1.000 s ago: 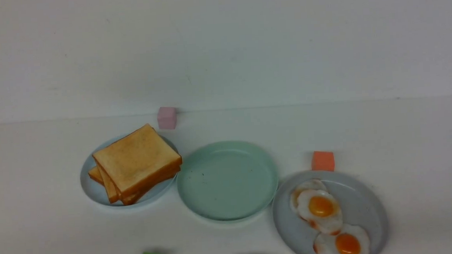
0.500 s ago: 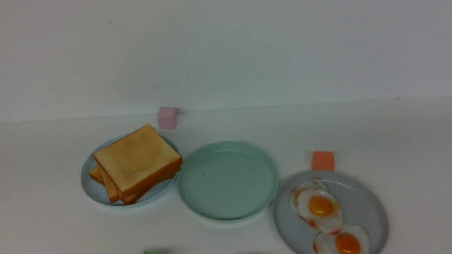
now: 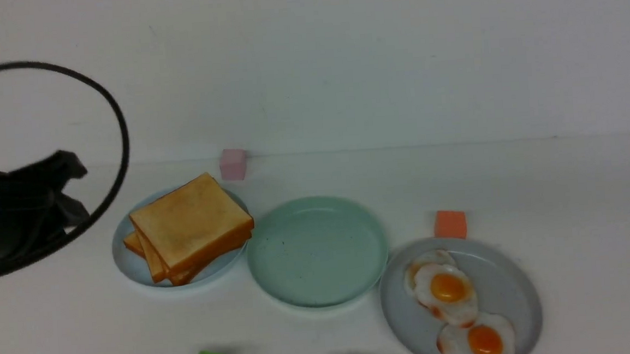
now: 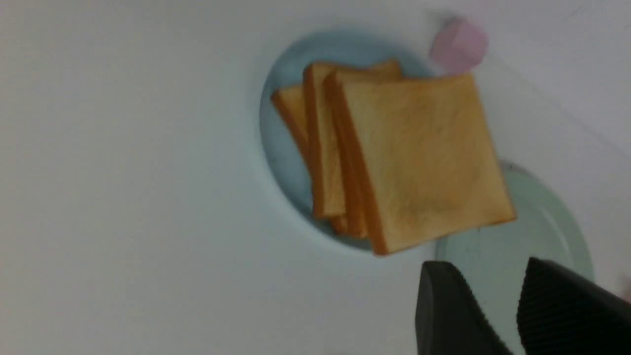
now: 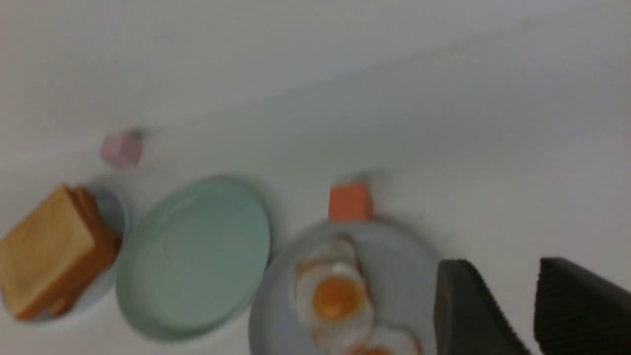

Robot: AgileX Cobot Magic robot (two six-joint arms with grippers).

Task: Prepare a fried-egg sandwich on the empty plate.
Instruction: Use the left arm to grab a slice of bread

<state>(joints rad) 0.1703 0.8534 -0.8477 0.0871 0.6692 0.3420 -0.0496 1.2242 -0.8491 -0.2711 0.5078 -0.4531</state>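
Empty plate (image 3: 317, 251) sits bare at counter (image 3: 567, 194) centre, between toast pile (image 3: 191, 224) at left and fried eggs (image 3: 446, 289) at right; nothing assembled. Left gripper (image 4: 485, 266) and right gripper (image 5: 503, 266) each part-open, holding nothing. Toast judged light, stiff; take top slice by opposite crust edges.

Plain white wall (image 3: 340, 60) behind a white tabletop (image 3: 567, 183), evenly lit.
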